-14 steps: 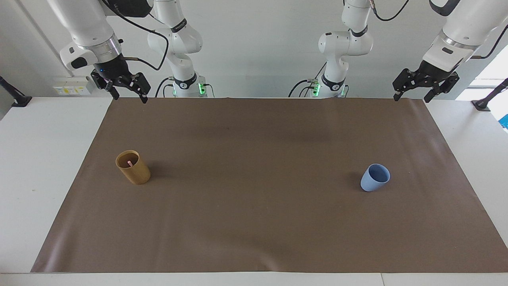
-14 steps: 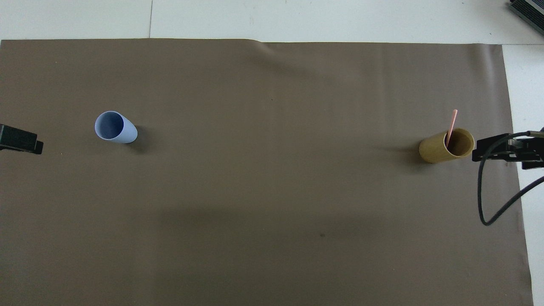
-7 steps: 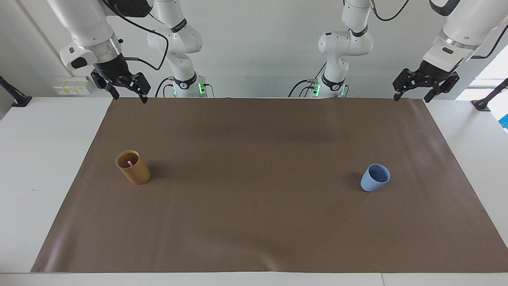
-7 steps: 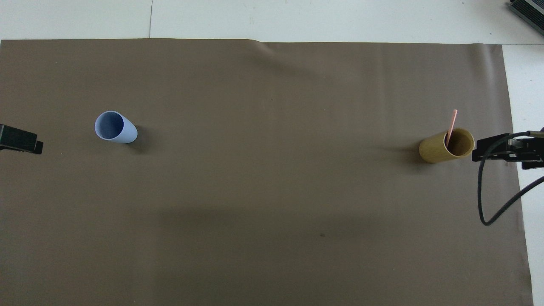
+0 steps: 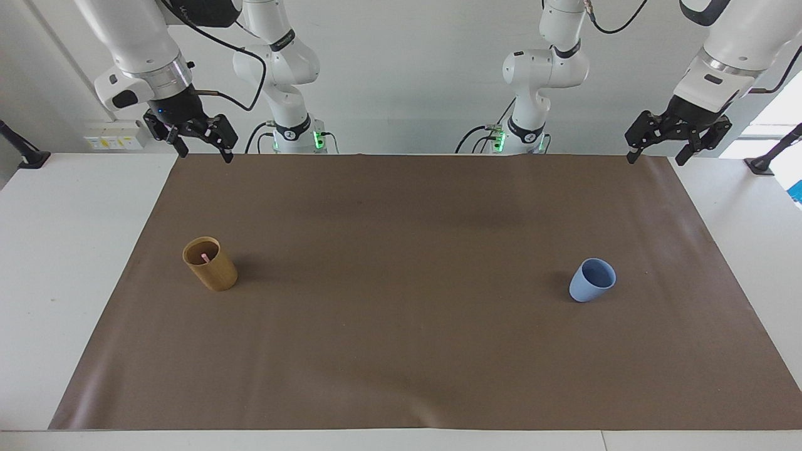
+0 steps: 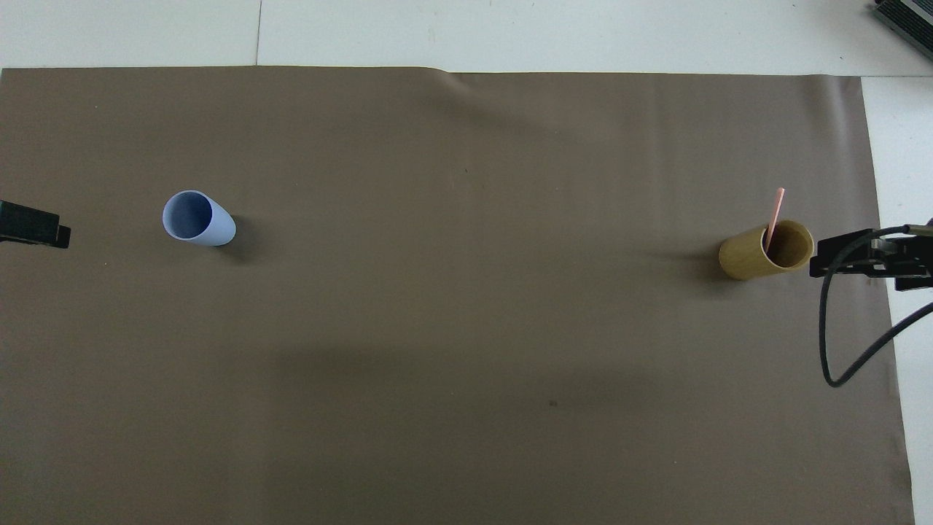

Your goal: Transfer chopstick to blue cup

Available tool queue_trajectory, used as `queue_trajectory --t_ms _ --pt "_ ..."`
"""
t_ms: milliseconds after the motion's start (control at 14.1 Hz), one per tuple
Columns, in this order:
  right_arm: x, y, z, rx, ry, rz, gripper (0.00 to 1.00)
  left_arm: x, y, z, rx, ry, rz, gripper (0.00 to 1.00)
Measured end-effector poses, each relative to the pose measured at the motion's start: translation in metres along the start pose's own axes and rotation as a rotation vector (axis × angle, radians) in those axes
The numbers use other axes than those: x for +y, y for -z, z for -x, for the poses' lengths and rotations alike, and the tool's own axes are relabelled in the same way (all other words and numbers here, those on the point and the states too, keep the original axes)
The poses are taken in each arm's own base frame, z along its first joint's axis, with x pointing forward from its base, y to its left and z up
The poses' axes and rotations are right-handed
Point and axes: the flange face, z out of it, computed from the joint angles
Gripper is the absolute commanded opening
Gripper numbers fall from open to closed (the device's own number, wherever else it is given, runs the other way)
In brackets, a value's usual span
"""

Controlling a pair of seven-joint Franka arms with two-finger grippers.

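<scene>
A thin pink chopstick [image 6: 775, 217] stands in a tan wooden cup [image 6: 762, 251] at the right arm's end of the mat; in the facing view only its pink tip [image 5: 204, 257] shows inside that cup [image 5: 211, 264]. The blue cup [image 5: 592, 280] stands upright and empty toward the left arm's end [image 6: 197, 218]. My right gripper [image 5: 207, 155] [image 6: 860, 259] hangs open, high over the mat's edge beside the tan cup. My left gripper [image 5: 655, 158] hangs open over the mat's edge at its own end [image 6: 36, 230]. Neither holds anything.
A brown mat [image 5: 401, 351] covers most of the white table [image 5: 62, 263]. A black cable [image 6: 838, 350] loops down from the right gripper over the mat's edge. Nothing else stands between the two cups.
The left gripper has shifted slightly, with its wrist turned a little. The right arm, the cups and the chopstick have not moved.
</scene>
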Motion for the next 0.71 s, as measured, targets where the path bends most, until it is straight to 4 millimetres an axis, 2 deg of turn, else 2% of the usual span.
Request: queue_trajectory --t_ms 427,711 --pt "0.0 0.0 0.0 0.0 0.0 0.0 1.0 -0.012 -0.066 -0.017 0.045 -0.01 -0.009 1.0" --pt "0.0 0.0 0.0 0.0 0.0 0.0 1.0 -0.014 -0.125 -0.028 0.078 -0.018 -0.017 1.0"
